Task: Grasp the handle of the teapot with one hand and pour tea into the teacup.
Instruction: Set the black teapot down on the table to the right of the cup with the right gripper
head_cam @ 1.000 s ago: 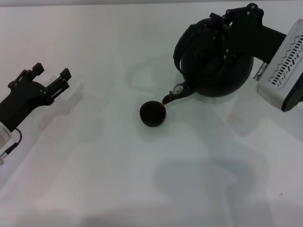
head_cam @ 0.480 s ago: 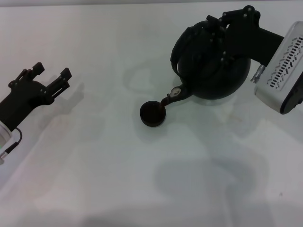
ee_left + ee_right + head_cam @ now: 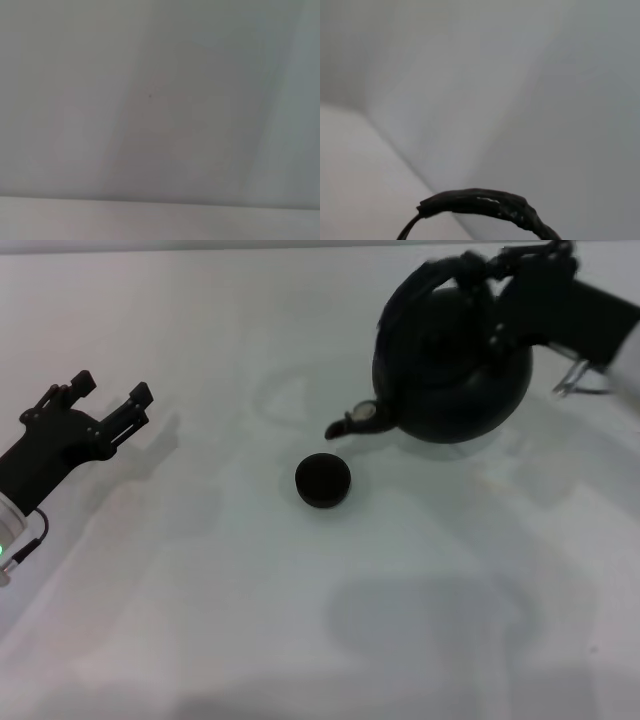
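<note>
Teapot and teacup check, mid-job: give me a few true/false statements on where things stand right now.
1. The right tool holds the teapot by its handle. True.
2. The spout touches the teacup. False: it ends apart from the cup, farther back on the table.
3. The left tool grips the teacup. False: it is open, off to the left.
4. The teacup stands upright on the table. True.

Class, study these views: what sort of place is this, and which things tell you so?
Probably a robot test bench, not a home kitchen: a plain white table carries only a teacup, while the right gripper holds a black teapot and the left gripper waits aside.
</note>
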